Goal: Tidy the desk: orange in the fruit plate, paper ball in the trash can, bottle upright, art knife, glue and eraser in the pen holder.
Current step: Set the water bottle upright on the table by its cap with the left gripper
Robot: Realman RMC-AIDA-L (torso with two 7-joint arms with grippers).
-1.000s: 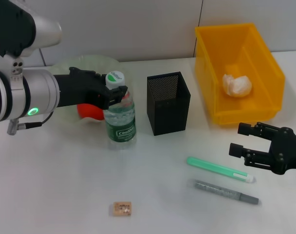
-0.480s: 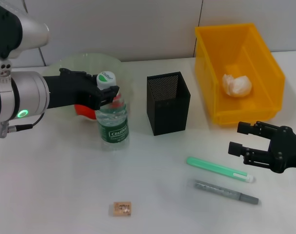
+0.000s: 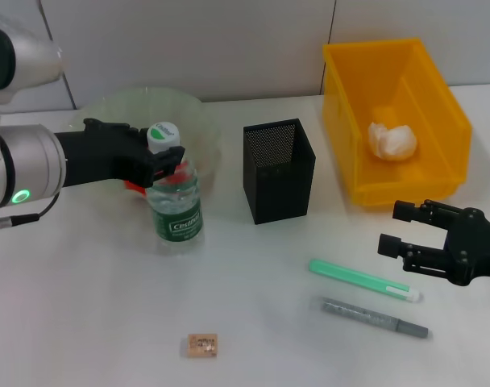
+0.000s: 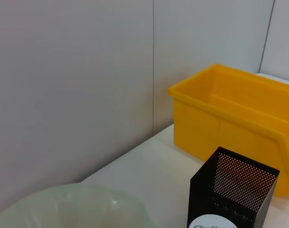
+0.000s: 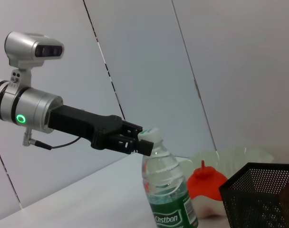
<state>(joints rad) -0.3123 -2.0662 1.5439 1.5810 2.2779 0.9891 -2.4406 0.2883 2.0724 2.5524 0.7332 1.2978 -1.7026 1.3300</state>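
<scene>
From the head cam I've got the left gripper (image 3: 166,153) clamped around the neck of the bottle (image 3: 173,196), right under its white cap, and the bottle stands upright on the desk (image 3: 84,306) in front of the fruit plate (image 3: 152,109), left of the pen holder (image 3: 278,169). The right gripper (image 3: 400,232) hangs with fingers spread just above the green glue stick (image 3: 364,280). Left wrist cam only catches the plate, pen holder and yellow bin, no fingers. Right wrist cam shows the fingers (image 5: 135,141) pinching the bottle neck from the side.
</scene>
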